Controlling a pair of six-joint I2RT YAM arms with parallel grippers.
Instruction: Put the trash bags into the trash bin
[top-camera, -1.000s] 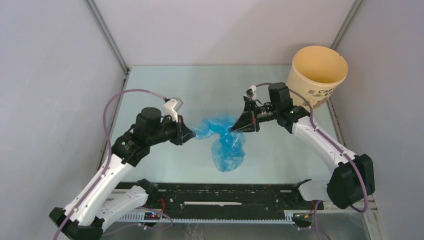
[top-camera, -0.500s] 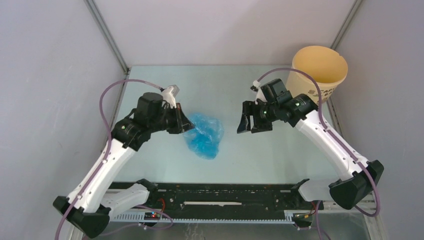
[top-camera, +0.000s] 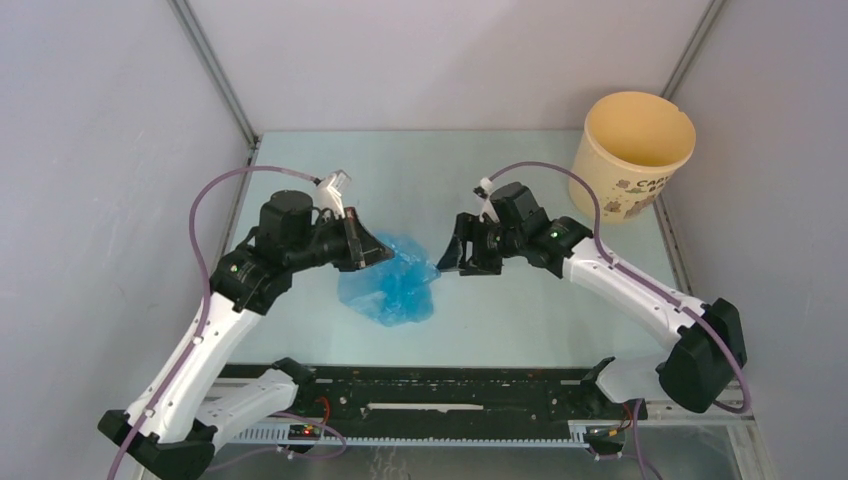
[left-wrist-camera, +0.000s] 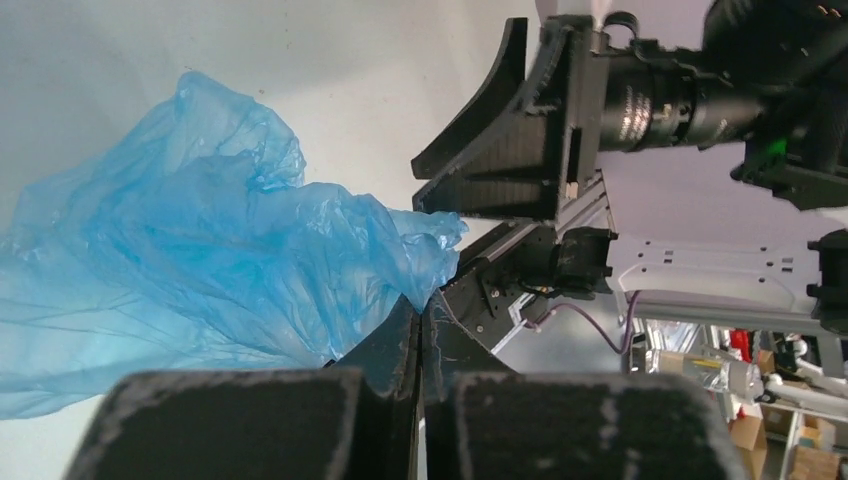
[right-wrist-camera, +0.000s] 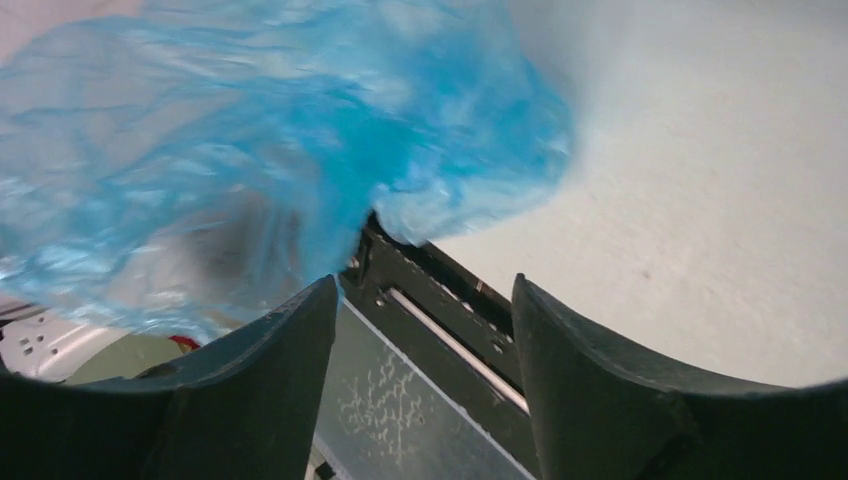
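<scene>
Bag (top-camera: 392, 288) hangs crumpled from the left gripper, left of centre, between the two grippers. Bin (top-camera: 610, 172) stands upright at the far right corner, well apart from the bag. Its mouth faces up and no part of the bag is in it.

Left gripper (top-camera: 377, 250): fingers pressed together on a fold of film at the bag's far-left edge. The left wrist view shows the film pinched right at the tips. The rest of the bag drapes loose toward the near side.

Right gripper (top-camera: 447, 258): jaws wide, nothing between them, tips just beside the bag's right edge. In the right wrist view the film sits just ahead of the open fingers, not yet between them.

Step in hand, as I read it: the right arm is taking a second hold on the bag.

To do it well:
- Drive the open jaws onto a bunched ridge of film, not a single flat layer. Thin glossy film will likely slip out of a shallow pinch.
- Close only once film sits well between the pads.
- The left should hold its pinch until the right has bitten, or the bag sags flat.
- The bag looks no bigger than the bin, but gather it compact before the carry. A trailing tail could catch the rim or tip the bin.
</scene>
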